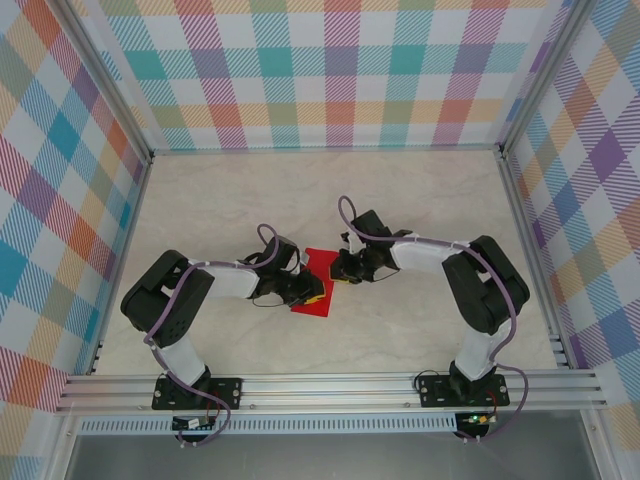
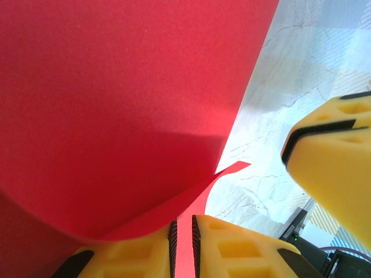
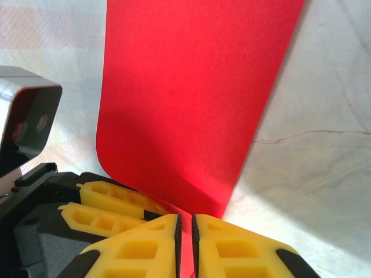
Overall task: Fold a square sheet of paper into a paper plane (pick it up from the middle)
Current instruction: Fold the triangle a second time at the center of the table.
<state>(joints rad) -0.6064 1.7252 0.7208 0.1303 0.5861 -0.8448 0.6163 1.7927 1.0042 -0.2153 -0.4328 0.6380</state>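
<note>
The square sheet of thin bright red paper (image 1: 318,265) sits at the middle of the pale marbled worktop (image 1: 420,200), between the two claws. From above we see one small red patch. The arms' heads cover the rest, but we can make out much of its outline.

In the left wrist view the sheet (image 2: 116,104) runs off the top and left edges, and a curled lower flap bends toward the lens. The left claw (image 2: 183,226) is slightly open around the sheet: red shows in the narrow slit between its yellow pads.

In the right wrist view the sheet (image 3: 191,104) is cut off at the top. Its lower edge runs into the slit of the right claw (image 3: 185,223), which is still closing on it.

The claws lie just beside each other. Each one's yellow fingers intrude, partly cropped, into the other's view.
</note>
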